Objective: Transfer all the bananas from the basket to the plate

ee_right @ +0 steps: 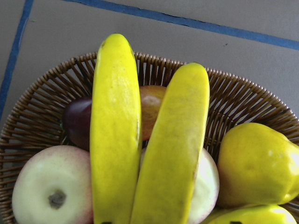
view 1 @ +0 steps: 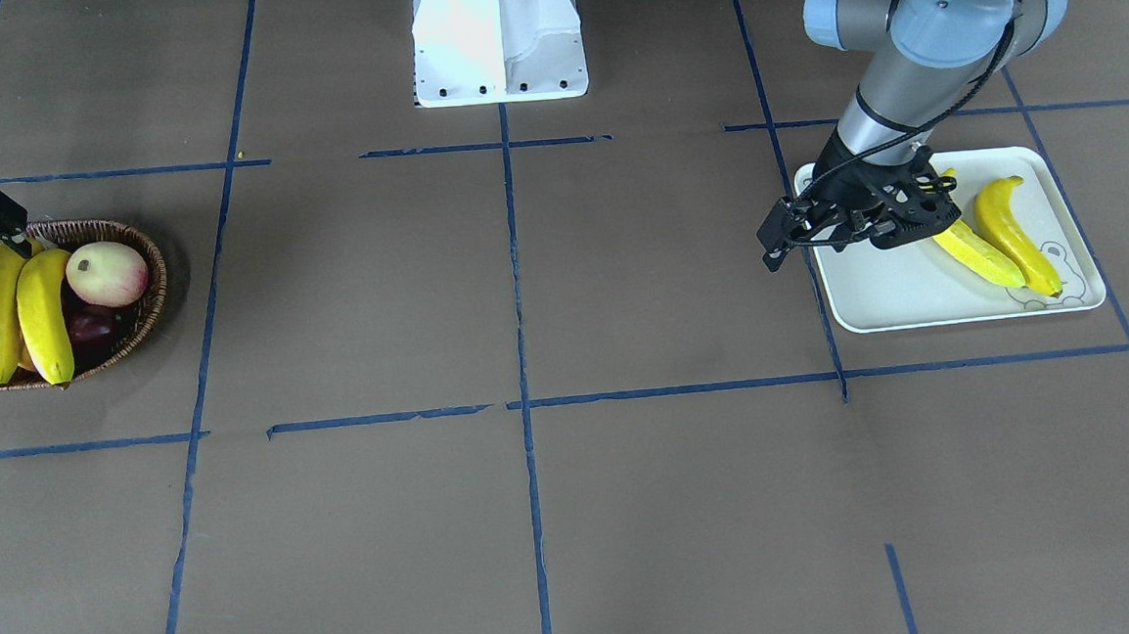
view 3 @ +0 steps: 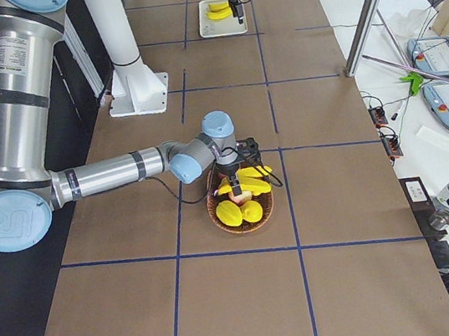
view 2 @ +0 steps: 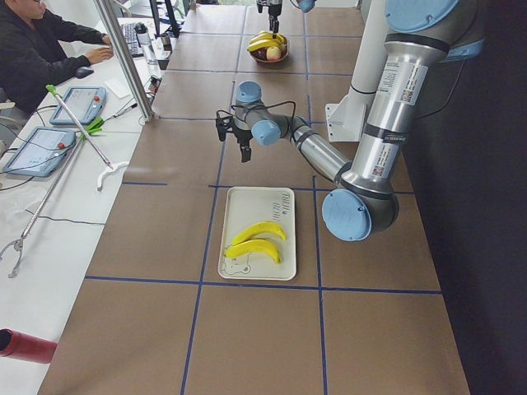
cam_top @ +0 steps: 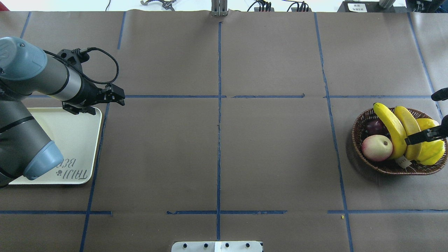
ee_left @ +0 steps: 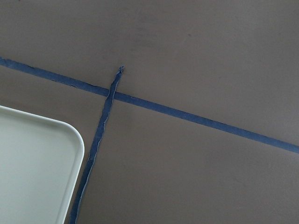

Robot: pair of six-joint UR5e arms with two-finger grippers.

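Done: two placed bananas side by side on the plate, at 9 o'clock of the table in the overhead view.
Outstanding: two remaining bananas laid across the top of the basket, at 3 o'clock of the table, over a pink-and-cream fruit, a dark fruit and a yellow pear-shaped fruit.
Progress: judged about half complete.
Left gripper: above bare table just off the plate's 1 o'clock corner; nothing seen in it; jaws wide open.
Right gripper: over the basket, directly above the remaining bananas; jaws open.
Next step: judged a pickup of one remaining banana.
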